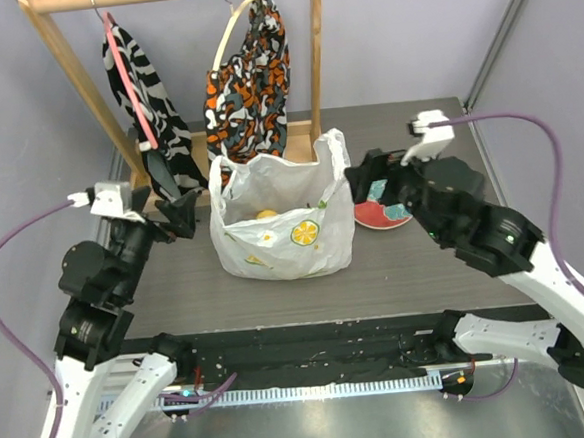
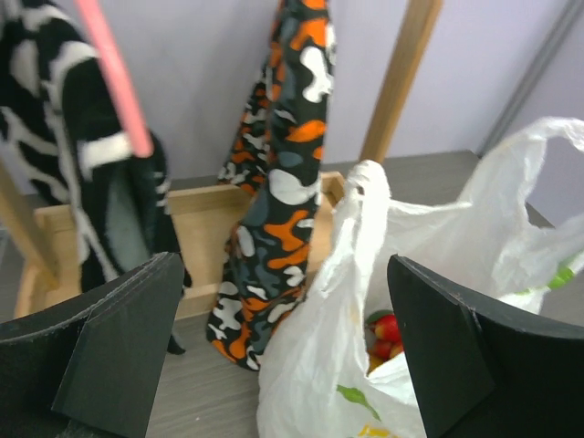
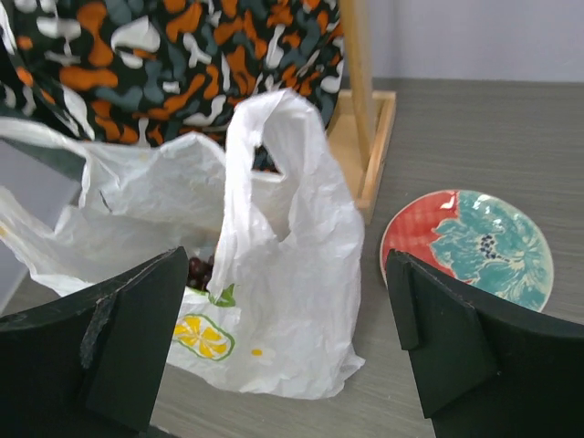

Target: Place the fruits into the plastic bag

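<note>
wooden rack at back. plastic bag stands open before it, centre. left gripper at bag's left, fingers spread. right gripper at bag's right, fingers spread, near plate. in bag: lemon, red berries, dark grapes.

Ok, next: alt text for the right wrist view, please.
A white plastic bag printed with citrus slices stands open, framed by the open right gripper, dark grapes just visible inside. A red-and-teal plate lies on the grey table to its right; an orange-black cloth hangs behind.
</note>
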